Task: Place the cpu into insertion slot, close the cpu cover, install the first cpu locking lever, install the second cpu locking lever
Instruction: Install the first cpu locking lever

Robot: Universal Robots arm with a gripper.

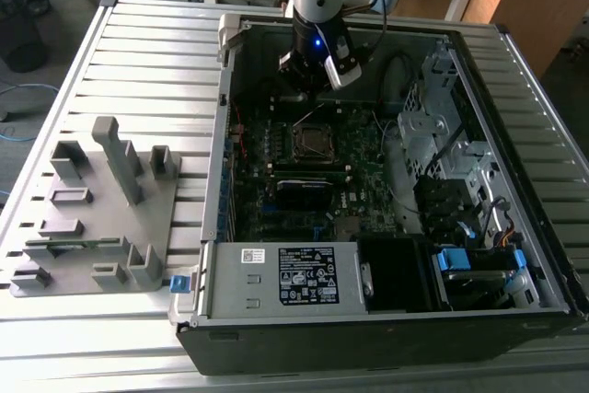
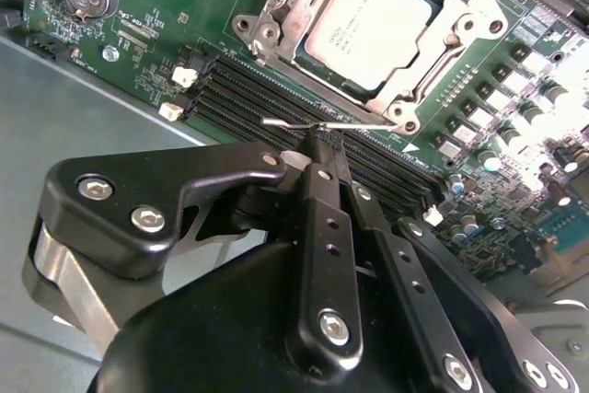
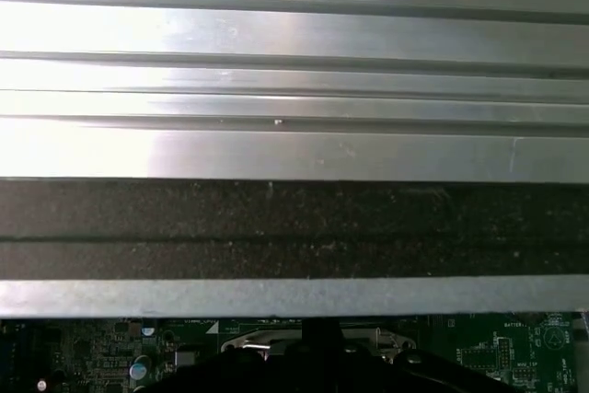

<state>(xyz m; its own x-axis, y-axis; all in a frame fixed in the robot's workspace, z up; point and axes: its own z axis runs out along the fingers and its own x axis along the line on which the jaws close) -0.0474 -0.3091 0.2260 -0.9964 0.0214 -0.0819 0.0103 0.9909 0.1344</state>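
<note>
The cpu (image 2: 368, 25), a square chip with a dull silver top, lies in the socket on the green motherboard (image 2: 120, 34). The cpu cover (image 2: 281, 6), a silvery frame plate, lies flat around it. A thin wire locking lever (image 2: 285, 122) runs along the socket's edge beside the memory slots. My gripper (image 2: 320, 138) is shut, its black fingertips touching that lever. In the exterior view the gripper (image 1: 311, 89) hangs inside the open computer case just behind the socket (image 1: 313, 140).
The case walls (image 1: 213, 181) surround the board. A drive cage (image 1: 433, 117) and cables stand at the exterior view's right, a power supply (image 1: 285, 278) in front. A grey fixture (image 1: 101, 218) with upright blocks sits on the slatted table at the exterior view's left.
</note>
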